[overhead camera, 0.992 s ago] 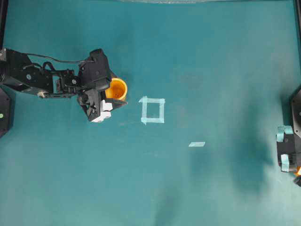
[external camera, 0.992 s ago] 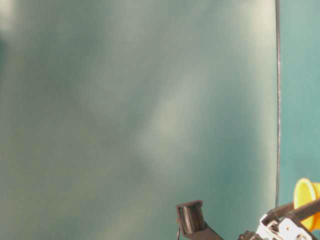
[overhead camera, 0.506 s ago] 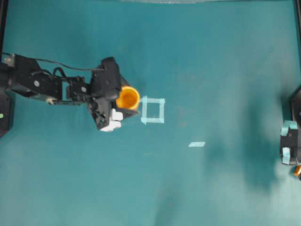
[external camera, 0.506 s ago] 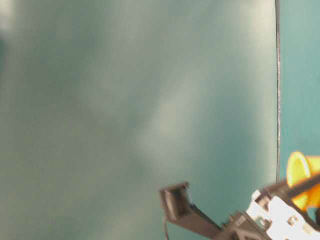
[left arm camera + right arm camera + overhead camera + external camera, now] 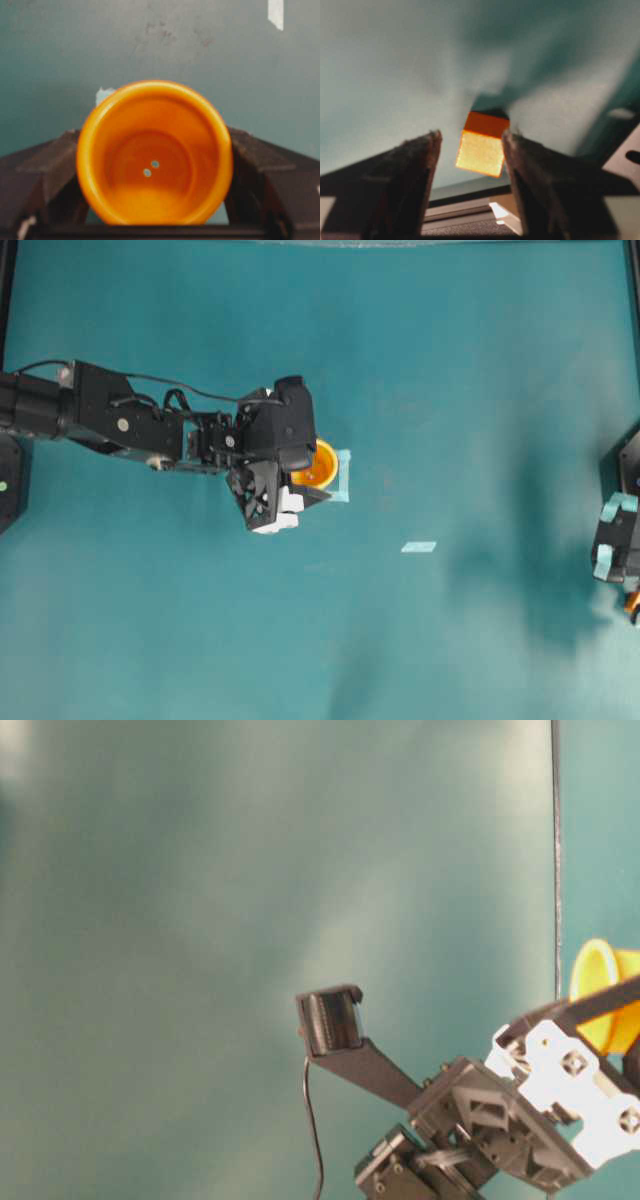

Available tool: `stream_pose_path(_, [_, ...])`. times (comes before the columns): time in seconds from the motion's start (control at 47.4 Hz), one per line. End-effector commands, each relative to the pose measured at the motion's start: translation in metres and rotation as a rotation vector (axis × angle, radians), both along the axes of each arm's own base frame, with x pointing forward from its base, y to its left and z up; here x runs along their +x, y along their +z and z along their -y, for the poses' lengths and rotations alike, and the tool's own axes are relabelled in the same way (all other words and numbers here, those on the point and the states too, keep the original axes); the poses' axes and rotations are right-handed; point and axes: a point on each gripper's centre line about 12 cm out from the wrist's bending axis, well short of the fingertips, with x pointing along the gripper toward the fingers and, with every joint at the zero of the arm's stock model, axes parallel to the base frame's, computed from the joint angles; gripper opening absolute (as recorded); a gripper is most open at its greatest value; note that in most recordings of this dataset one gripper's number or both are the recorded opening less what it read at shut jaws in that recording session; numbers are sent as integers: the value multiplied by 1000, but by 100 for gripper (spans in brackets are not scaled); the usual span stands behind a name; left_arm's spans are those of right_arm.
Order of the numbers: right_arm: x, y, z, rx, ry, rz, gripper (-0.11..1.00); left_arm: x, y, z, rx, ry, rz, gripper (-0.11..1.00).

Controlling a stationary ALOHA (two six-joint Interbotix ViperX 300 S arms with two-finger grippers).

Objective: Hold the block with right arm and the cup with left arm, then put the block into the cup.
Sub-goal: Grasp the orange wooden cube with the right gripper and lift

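- The block (image 5: pixel 484 144), a small orange cube, sits between the two dark fingers (image 5: pixel 410 175) of the right gripper (image 5: pixel 470 145) in the right wrist view; its right edge meets the right finger, while a narrow gap shows on its left side, so whether it is clamped cannot be told for certain.
- In the overhead view only a sliver of orange, the block (image 5: pixel 633 606), shows at the far right edge, just below the right gripper (image 5: pixel 625 585) with its light blue tape strips (image 5: pixel 612 508).
- The right arm is almost wholly out of frame there, well apart from the cup.
- The cup (image 5: pixel 316 464), yellow-orange with a darker orange inside, is gripped between the fingers (image 5: pixel 289 502) of the left gripper (image 5: pixel 305 480), near the middle of the worktop (image 5: pixel 450 360).
- In the left wrist view the cup (image 5: pixel 154 155) faces the camera mouth-on, its round rim filling the centre, with two small holes in its bottom; the dark fingers (image 5: pixel 45 170) press against both of its sides.
- In the table-level view the cup (image 5: pixel 600 992) appears at the right edge, its mouth tilted sideways, above the white finger pads (image 5: pixel 575 1090).
- The left arm (image 5: pixel 120 425) reaches in from the left edge of the overhead view, a black cable along its top.
- A pale tape square (image 5: pixel 342 475) lies on the worktop, largely covered by the cup and the gripper.
- A separate pale tape strip (image 5: pixel 419 546) lies to the lower right of the square, apart from both grippers.
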Motion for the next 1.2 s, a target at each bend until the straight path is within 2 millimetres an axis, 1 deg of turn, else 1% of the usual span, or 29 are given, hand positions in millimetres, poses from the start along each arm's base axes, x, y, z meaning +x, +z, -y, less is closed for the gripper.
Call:
stream_pose_path(0.0, [-2, -4, 1, -11, -5, -11, 58, 6, 13, 1, 4, -6, 38, 69])
stream_pose_path(0.316, [-6, -4, 4, -36, -40, -46, 58, 6, 13, 2, 6, -10, 40, 69])
stream_pose_path(0.591, [-3, 7, 5, -49, -15, -15, 58, 6, 14, 2, 9, -12, 43, 69])
stream_pose_path(0.781, [-4, 6, 6, -52, -23, -18, 58, 6, 13, 2, 9, -12, 41, 69])
stream_pose_path(0.97, [-3, 4, 1, -28, -12, -1, 58, 4, 12, 2, 8, -11, 38, 69])
stream_pose_path(1.181, [-9, -5, -2, -54, -4, -27, 58, 4, 12, 2, 8, -11, 37, 69])
